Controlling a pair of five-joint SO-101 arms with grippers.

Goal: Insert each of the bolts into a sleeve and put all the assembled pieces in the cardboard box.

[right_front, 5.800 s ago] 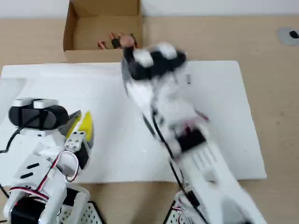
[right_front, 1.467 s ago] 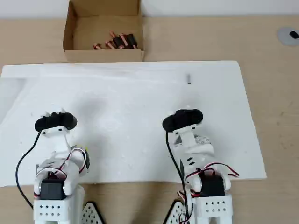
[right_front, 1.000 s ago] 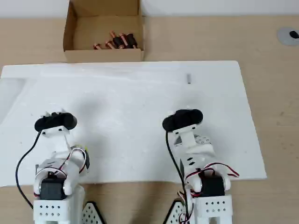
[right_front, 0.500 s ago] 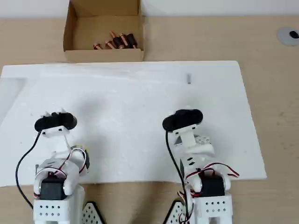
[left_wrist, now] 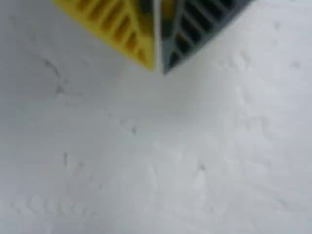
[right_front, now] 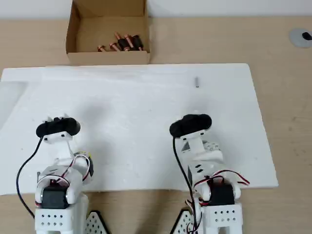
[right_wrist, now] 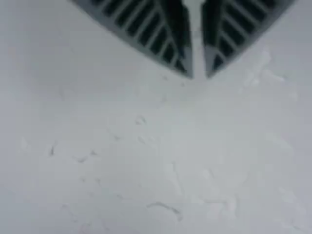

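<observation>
Several copper bolts in black sleeves lie together inside the cardboard box at the back left of the table. Both arms are folded back near the front edge, far from the box. My left gripper is shut, its yellow and grey fingertips meeting just above the white foam, nothing between them. My right gripper is also shut and empty, with only a thin slit between its grey fingers, pointing down at bare foam.
A white foam sheet covers the middle of the table. A small dark mark sits on its back right part. A grey disc lies at the far right edge of the wooden table.
Several seconds ago one arm was stretched toward the box; it has drawn back to its folded pose. Over the last second and a half nothing has moved.
</observation>
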